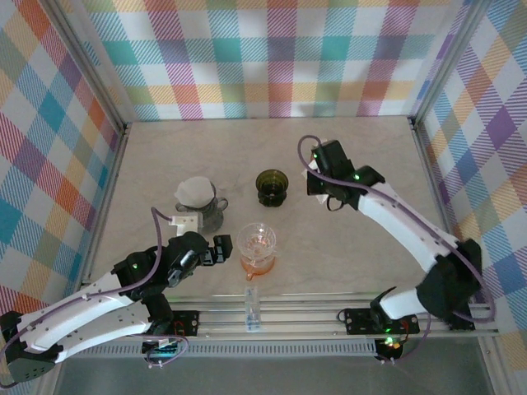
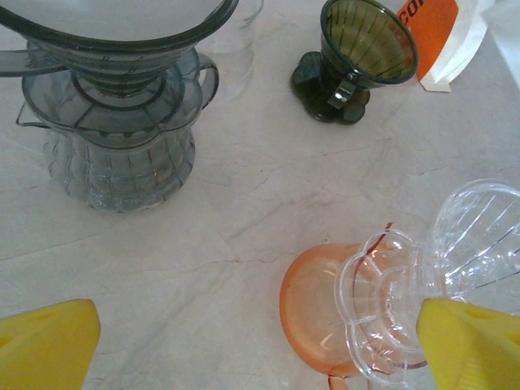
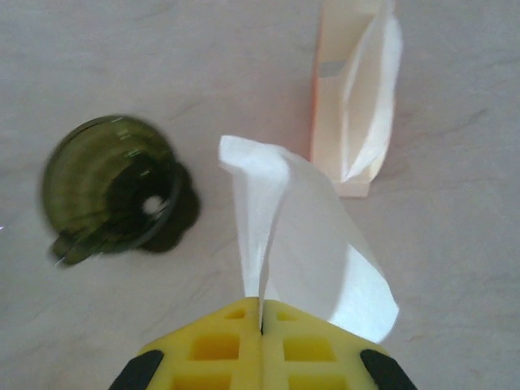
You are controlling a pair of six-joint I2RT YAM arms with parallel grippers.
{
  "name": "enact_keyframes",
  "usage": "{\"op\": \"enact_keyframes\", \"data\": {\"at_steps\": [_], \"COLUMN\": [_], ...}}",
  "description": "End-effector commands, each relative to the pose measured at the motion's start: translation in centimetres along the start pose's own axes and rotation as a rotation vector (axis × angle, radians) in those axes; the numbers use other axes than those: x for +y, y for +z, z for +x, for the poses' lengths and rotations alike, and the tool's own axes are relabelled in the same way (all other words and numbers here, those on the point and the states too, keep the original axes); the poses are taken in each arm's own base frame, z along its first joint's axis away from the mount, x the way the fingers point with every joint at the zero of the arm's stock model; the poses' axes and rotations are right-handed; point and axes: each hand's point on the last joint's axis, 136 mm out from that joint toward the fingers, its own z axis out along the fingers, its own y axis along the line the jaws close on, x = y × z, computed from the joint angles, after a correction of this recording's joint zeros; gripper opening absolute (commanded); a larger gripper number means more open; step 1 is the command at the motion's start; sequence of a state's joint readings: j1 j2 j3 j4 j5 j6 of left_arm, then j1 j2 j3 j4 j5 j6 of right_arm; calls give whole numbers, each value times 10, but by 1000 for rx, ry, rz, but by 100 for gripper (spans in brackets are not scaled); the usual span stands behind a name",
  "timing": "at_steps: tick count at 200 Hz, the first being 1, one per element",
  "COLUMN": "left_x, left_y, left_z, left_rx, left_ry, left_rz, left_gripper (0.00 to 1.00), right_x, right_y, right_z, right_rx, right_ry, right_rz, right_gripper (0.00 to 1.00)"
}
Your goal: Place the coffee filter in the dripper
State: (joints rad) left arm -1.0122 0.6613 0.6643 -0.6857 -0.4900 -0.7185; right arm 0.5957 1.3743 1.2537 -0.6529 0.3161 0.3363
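White paper first: one coffee filter is pinched at its lower edge in the right gripper, whose yellow pads are pressed tight together on it. The filter stands up off the pale marbled table, folded and fanning open toward the top.

Count the drippers, three of them. A dark green dripper sits empty, upright, just to the left of the held filter. A clear dripper sits on an orange base near the front edge. A smoky grey dripper is stacked on a glass server, with something white in its cone.

The right arm arches in from the right side, wrist bent down, its gripper hanging just beside the green dripper. The left arm lies low across the front, and the left gripper has its fingers spread wide and holds nothing, stopped right next to the clear dripper.

One orange-and-white filter pouch stands open just beyond the held filter, close by the green dripper.
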Motion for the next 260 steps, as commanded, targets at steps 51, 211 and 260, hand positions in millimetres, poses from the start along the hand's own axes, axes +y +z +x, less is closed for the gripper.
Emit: {"op": "enact_keyframes", "data": {"at_steps": [51,211,260], "left_x": [11,17,19], "left_y": [-7,-14,-19], "left_z": [3,1,-1], "left_rx": [18,12,-8], "left_ry": [7,3,-7], "left_rz": [-46,-47,-26], "left_gripper": [100,100,100], "right_x": [62,142,160], "right_y": [-117,-123,-111], "right_z": [61,94,93], "right_rx": [128,469,503], "right_ry": [-16,-502,-600], "right_rz": [-527,-340,-277], "right_gripper": [0,3,3]}}
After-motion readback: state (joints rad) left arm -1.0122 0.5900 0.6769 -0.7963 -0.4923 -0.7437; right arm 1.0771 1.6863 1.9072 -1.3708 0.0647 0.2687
